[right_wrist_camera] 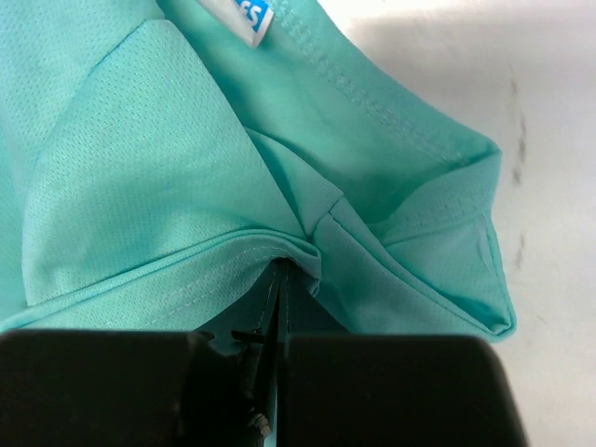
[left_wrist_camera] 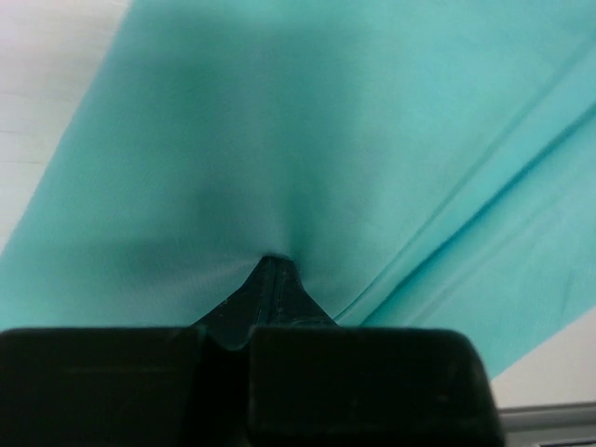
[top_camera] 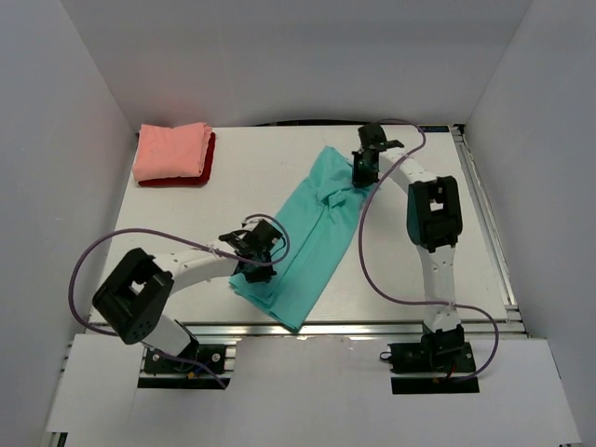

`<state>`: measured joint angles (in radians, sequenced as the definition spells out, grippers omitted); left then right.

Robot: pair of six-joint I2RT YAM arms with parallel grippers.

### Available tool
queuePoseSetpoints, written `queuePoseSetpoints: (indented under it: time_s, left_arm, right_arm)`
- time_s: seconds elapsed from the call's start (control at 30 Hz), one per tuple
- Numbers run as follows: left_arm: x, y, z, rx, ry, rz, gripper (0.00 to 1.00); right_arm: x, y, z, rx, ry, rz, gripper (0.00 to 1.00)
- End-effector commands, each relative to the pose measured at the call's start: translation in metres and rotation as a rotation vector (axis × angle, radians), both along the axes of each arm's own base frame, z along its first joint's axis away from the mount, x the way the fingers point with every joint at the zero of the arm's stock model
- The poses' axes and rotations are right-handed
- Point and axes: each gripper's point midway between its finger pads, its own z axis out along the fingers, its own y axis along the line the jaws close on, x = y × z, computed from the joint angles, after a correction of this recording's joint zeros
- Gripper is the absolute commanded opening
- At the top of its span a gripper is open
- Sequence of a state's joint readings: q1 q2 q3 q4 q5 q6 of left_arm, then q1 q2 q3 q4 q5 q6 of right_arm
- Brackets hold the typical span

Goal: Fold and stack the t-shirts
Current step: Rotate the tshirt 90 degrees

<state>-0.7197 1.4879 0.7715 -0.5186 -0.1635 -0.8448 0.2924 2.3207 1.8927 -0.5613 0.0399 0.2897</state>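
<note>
Top external view: a teal shirt (top_camera: 312,237) lies as a long folded band across the middle of the white table (top_camera: 251,177), running from about one o'clock down to seven o'clock. The left claw (top_camera: 253,259) sits at the band's eight o'clock edge, clenched on a pinch of the teal cloth. Its wrist view shows the fabric puckering into the closed tips. The right claw (top_camera: 363,172) is at the one o'clock end, clamped on bunched folds near the collar, where a small blue-and-white label (right_wrist_camera: 250,17) shows.

At ten o'clock, well apart from both arms, a folded pink shirt (top_camera: 172,151) rests on a folded dark red shirt (top_camera: 209,163), whose edge peeks out at the right and near sides. Purple cables (top_camera: 360,233) loop beside each arm. White walls (top_camera: 74,93) close in the table on three sides.
</note>
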Motion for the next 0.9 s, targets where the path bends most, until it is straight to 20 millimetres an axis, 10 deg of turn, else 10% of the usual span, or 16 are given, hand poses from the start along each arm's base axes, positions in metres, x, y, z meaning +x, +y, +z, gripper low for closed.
queuePoseSetpoints:
  time_s: [0.0, 0.47, 0.87]
  left_arm:
    - [-0.003, -0.034, -0.001, -0.047, -0.015, 0.017, 0.0]
    - [-0.005, -0.106, 0.009, -0.213, -0.088, 0.096, 0.0]
    - [-0.003, -0.083, 0.05, -0.202, -0.227, 0.193, 0.0]
  right_arm:
    - [-0.006, 0.013, -0.028, -0.022, 0.073, 0.086, 0.0]
    - [0.023, 0.103, -0.002, 0.131, -0.062, 0.351, 0.0]
    - [0.058, 0.115, 0.043, 0.093, -0.28, 0.371, 0.0]
